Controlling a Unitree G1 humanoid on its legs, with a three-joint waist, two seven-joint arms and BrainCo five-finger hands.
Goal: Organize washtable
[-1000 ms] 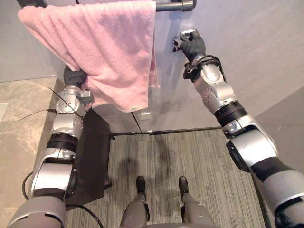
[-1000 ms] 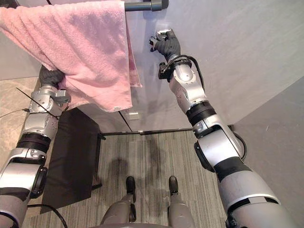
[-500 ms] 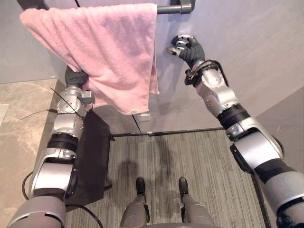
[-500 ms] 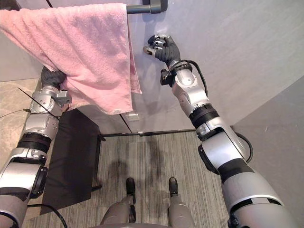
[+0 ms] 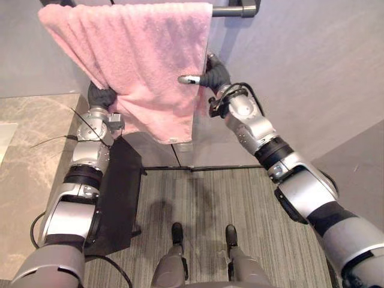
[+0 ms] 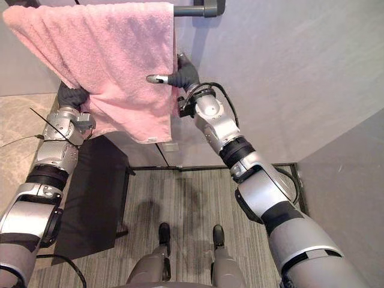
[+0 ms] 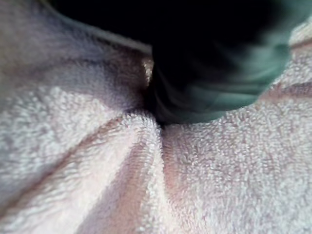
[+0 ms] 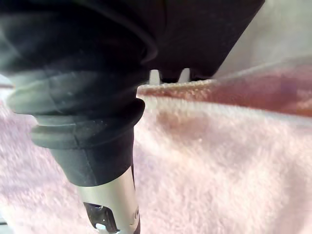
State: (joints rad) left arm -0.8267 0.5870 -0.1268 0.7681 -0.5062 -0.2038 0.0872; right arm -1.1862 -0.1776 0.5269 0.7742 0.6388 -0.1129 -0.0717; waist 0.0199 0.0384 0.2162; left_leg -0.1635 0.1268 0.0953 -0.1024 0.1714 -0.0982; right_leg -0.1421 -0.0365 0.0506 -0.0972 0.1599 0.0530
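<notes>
- Pink towel [image 5: 138,54] hangs over a dark grey bar [image 5: 237,10] up at 12 o'clock in the head views, on a plain grey wall [image 5: 312,72].
- The towel isn't hanging square. Its bottom edge slants from high at 10 o'clock down to a low corner around 6 o'clock of the cloth.
- The bar's end pokes out past the towel's top corner at 1 o'clock.
- Right hand [image 5: 211,77] is at the towel's 3 o'clock edge but not pinching it yet: one silver finger [image 5: 189,78] lies across the front of the cloth, the rest sit behind the edge.
- The right wrist view shows that same digit flat on the pink terry, with the towel's hem running just past the dark cover.
- Left hand [image 5: 99,96] comes up at the towel's 8 o'clock side and goes in behind the slanted edge. The fingers are hidden by the cloth, but it's gripping the towel.
- In the left wrist view, the folds of the towel run together toward a dark blurry shape, too fuzzy to say more.
- Marble counter [image 5: 30,138] sits at 9 o'clock, with a black panel [image 5: 117,192] right beside it at 8 o'clock.
- Striped grey floor [image 5: 240,198] is at 6 o'clock, well below the towel.
</notes>
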